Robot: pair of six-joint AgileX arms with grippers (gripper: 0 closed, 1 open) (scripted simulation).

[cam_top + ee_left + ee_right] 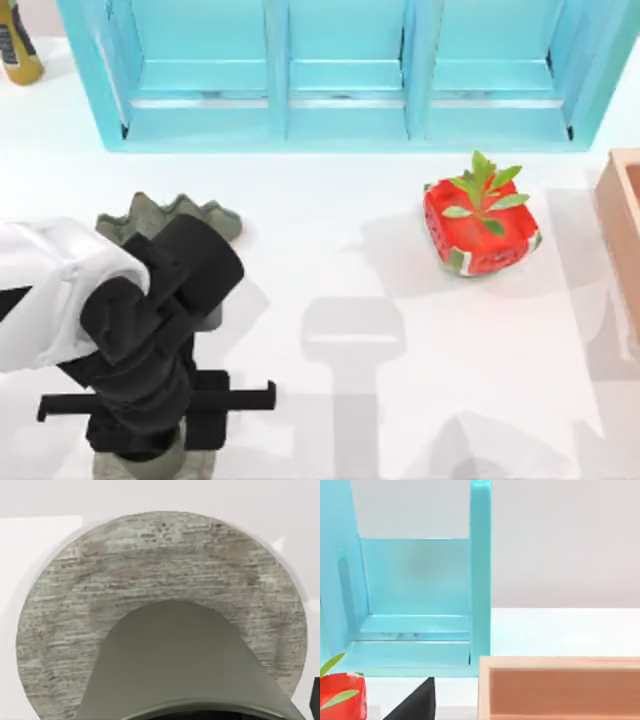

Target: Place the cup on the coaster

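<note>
The cup [175, 655] is a plain grey-green one, seen from above its rim in the left wrist view. It stands over the near half of the coaster [160, 555], a round grey disc with a mottled stone surface. Whether the cup rests on the disc or hangs just above it I cannot tell. In the top view my left gripper [155, 432] sits at the table's front left, directly over the cup [150, 464], and an edge of the coaster [207, 468] peeks out beneath it. The black fingers show below the wrist.
A grey jagged mountain-shaped piece [185, 215] lies just behind my left arm. A red watermelon pot [480, 235] with a green plant stands right of centre. A cyan shelf unit [340, 90] spans the back, a wooden box [625, 230] is at the right edge, and a bottle [18, 45] at the far left.
</note>
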